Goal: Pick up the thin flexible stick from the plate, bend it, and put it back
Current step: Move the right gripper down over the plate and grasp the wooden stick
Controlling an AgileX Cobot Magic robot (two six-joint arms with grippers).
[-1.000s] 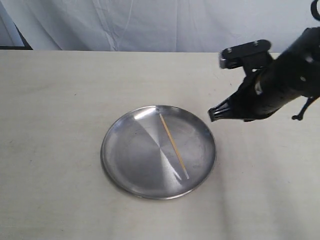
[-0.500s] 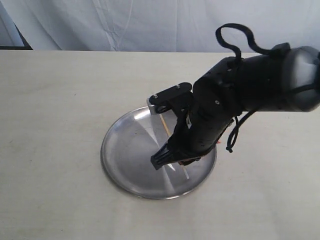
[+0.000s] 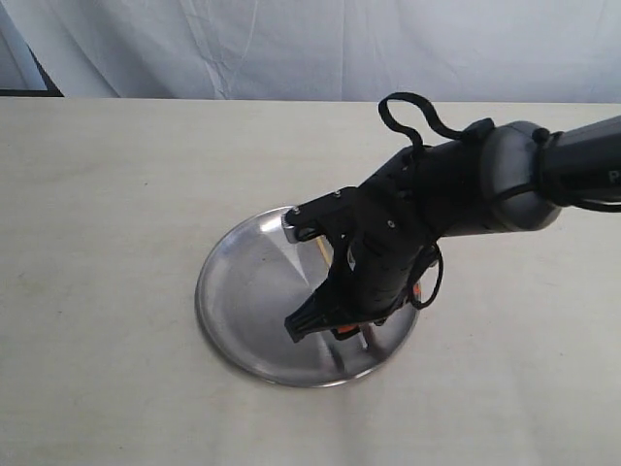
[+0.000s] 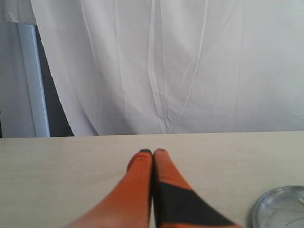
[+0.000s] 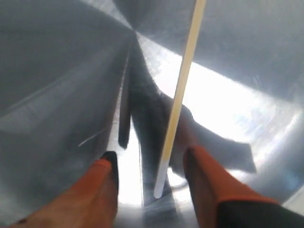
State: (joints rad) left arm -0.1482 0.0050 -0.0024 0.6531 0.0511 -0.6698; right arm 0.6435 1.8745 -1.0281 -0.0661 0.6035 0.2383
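The silver plate (image 3: pixel 243 291) lies mid-table. My right gripper (image 3: pixel 344 332) reaches down over its right half and hides most of the thin stick; only a short tan piece (image 3: pixel 318 250) shows beside the arm. In the right wrist view the pale stick (image 5: pixel 183 85) lies flat on the plate (image 5: pixel 61 71), and its near end sits between the orange fingers of the open right gripper (image 5: pixel 150 154), touching neither. My left gripper (image 4: pixel 152 152) is shut with nothing in it, held above the table away from the plate's rim (image 4: pixel 266 204). It is outside the exterior view.
The pale table (image 3: pixel 107 194) surrounds the plate, and a white curtain (image 3: pixel 291 49) hangs behind it. The right arm's black body and cable loop (image 3: pixel 417 112) rise over the plate's right side.
The right arm swung in from the right of the plate to over it, then lowered its open fingers around the stick's near end. The stick has not moved.
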